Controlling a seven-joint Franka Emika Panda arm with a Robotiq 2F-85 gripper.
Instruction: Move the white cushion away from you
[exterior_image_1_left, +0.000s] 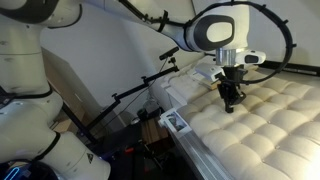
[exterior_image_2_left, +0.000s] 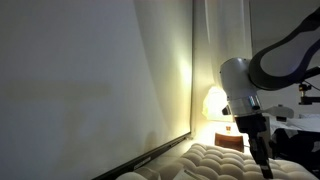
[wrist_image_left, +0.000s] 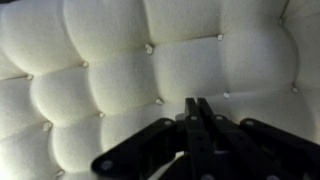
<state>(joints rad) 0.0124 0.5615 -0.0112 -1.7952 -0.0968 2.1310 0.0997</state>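
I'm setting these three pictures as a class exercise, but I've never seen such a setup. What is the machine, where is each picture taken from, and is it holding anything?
It is one robot arm with a two-fingered claw at its end. Two pictures come from cameras standing apart from the robot, in different places; the third comes from a camera on its wrist, looking along the claw. Under the claw lies the white cushion, a big quilted pad of puffy squares. The claw points down at it, shut, with nothing visible between its fingers. Whether the tips touch the cushion I cannot tell. A lit lamp glows behind.
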